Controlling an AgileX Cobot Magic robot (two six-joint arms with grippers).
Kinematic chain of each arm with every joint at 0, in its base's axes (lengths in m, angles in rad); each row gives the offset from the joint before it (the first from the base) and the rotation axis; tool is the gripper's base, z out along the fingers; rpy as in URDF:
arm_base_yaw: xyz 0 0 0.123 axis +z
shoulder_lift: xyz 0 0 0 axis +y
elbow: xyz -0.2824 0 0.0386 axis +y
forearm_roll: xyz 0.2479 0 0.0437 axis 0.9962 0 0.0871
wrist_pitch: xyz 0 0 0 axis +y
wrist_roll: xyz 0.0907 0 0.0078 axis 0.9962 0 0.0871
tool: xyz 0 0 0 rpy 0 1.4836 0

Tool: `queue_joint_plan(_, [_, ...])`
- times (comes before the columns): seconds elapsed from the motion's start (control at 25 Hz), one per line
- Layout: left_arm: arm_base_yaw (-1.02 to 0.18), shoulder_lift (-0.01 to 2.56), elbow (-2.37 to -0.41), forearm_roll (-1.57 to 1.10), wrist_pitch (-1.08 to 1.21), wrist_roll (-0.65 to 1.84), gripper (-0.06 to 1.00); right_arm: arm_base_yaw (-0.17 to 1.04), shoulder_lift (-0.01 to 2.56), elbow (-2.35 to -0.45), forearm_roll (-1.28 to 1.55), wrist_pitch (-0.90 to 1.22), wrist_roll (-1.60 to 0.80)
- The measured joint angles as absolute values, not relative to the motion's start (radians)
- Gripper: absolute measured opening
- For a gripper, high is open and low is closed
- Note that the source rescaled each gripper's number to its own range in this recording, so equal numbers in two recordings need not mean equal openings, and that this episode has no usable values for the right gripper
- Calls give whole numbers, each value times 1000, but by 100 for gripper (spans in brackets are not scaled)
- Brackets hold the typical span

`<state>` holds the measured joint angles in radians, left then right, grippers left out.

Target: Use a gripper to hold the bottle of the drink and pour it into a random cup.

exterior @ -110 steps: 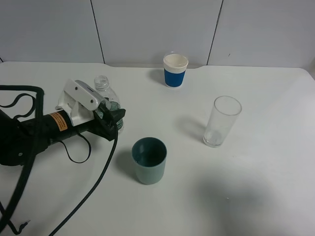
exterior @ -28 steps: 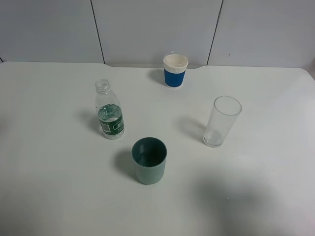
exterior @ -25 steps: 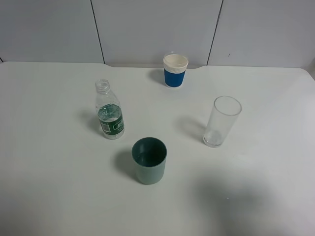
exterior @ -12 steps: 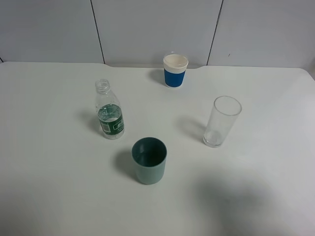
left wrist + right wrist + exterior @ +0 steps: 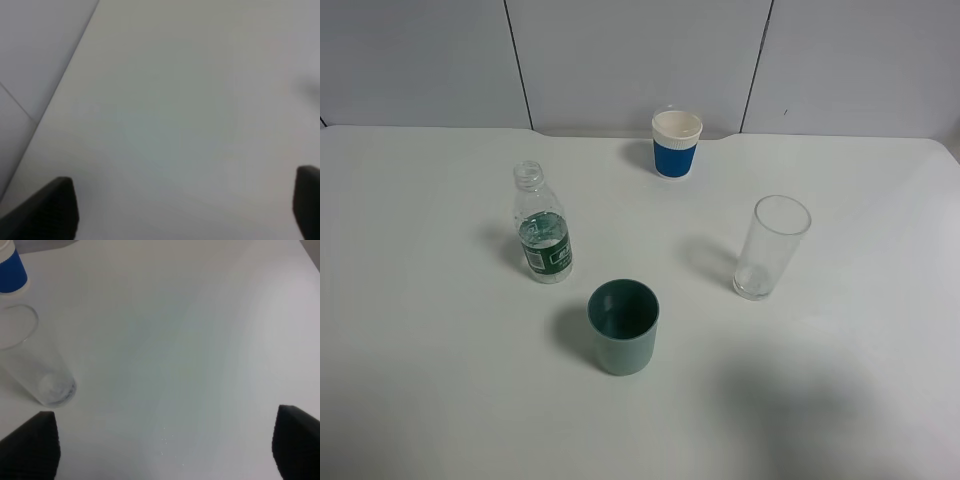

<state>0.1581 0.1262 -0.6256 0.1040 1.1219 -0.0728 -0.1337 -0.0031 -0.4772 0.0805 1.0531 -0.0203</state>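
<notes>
A small clear bottle (image 5: 544, 232) with a dark green label and no cap stands upright on the white desk (image 5: 440, 380), left of centre in the high view, with nothing holding it. Just in front of it and a little to the right sits a short, wide teal cup (image 5: 623, 327), upright, its darker inside showing; the two stand near each other but apart. A tall clear glass (image 5: 771, 247) stands upright on the right side of the desk, well apart from the cup. At the far edge, close to the grey panelled wall (image 5: 640, 60), is a blue-and-white paper cup (image 5: 677, 143).

Neither arm appears in the high view. The left wrist camera looks down on bare desk beside the wall, with the left tool (image 5: 185, 210) showing only as two dark fingertips (image 5: 50, 210) at the picture's corners; they stand wide apart with nothing between them. The right wrist camera shows the right tool (image 5: 165, 450) the same way, its dark fingertips (image 5: 30, 445) set wide with only bare desk in the gap. In that view the tall glass (image 5: 35, 365) stands ahead of the right tool and clear of it, with an edge of the paper cup (image 5: 10, 267) beyond.
</notes>
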Motion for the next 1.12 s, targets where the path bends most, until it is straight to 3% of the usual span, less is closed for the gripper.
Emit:
queue_joint_plan(0.32, [158, -1, -549, 85, 1146, -73, 67, -134, -3, -477, 81, 1053, -20])
queue_joint_plan(1.12, [158, -4, -549, 25, 1146, -73, 67, -134, -3, -477, 81, 1053, -20])
